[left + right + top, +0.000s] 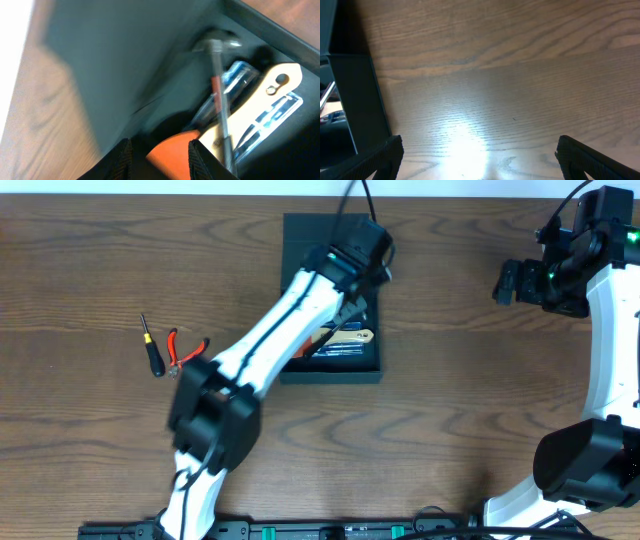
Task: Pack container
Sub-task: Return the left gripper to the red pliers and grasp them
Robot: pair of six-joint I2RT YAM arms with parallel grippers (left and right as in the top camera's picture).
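The dark teal container [300, 240] lies open at the table's top middle, with its open lid and contents showing in the left wrist view. Inside it are a small hammer with a metal shaft [220, 100], a cream-handled tool [270, 92], a clear blue case [235, 80] and an orange piece [172, 155]. My left gripper [370, 260] hangs over the box interior, and its jaws [160, 160] stand apart well above the things inside with a dark gap on the left side. My right gripper [506, 282] is open wide [480, 155] over bare wood to the right of the box.
A small black screwdriver [152, 350] and red-handled pliers [186, 348] lie on the table left of the box. The box's outer wall [367, 100] shows at the left of the right wrist view. The left arm [270, 350] crosses the box's front left.
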